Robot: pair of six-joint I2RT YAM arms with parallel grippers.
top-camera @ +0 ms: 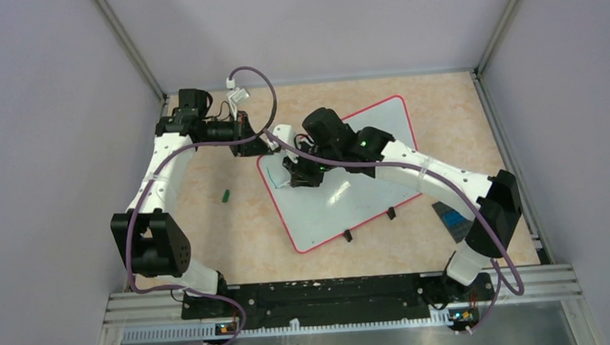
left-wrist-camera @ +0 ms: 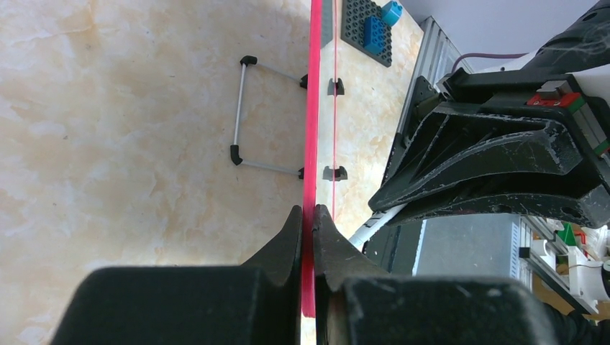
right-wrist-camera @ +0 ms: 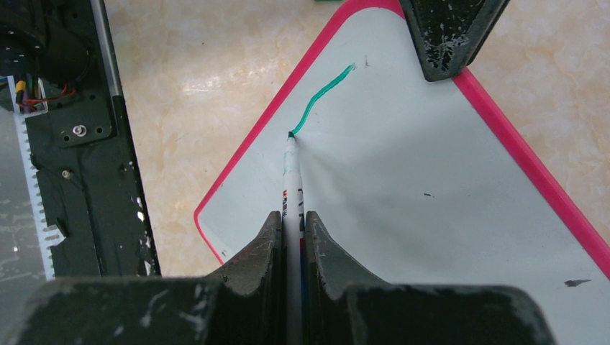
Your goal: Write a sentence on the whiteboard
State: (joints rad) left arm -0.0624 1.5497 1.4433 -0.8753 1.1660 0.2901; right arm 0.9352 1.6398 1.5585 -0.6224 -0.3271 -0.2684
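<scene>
The whiteboard (top-camera: 380, 140), white with a red rim, lies tilted in the middle of the table. My left gripper (top-camera: 264, 147) is shut on its red rim (left-wrist-camera: 310, 129) at the far left corner, with the jaws (left-wrist-camera: 308, 215) pinching the edge. My right gripper (top-camera: 298, 177) is shut on a white marker (right-wrist-camera: 291, 180) over the board's left part. The marker's green tip touches the board (right-wrist-camera: 431, 172) at the end of a short curved green line (right-wrist-camera: 320, 97). The fingertips of the left gripper (right-wrist-camera: 449, 36) show at the board's edge in the right wrist view.
A small green cap (top-camera: 226, 196) lies on the table left of the board. A dark grey studded plate (top-camera: 451, 215) with blue bricks lies at the right under my right arm; it also shows in the left wrist view (left-wrist-camera: 367, 32). A wire stand (left-wrist-camera: 241, 115) sticks out from the board's edge.
</scene>
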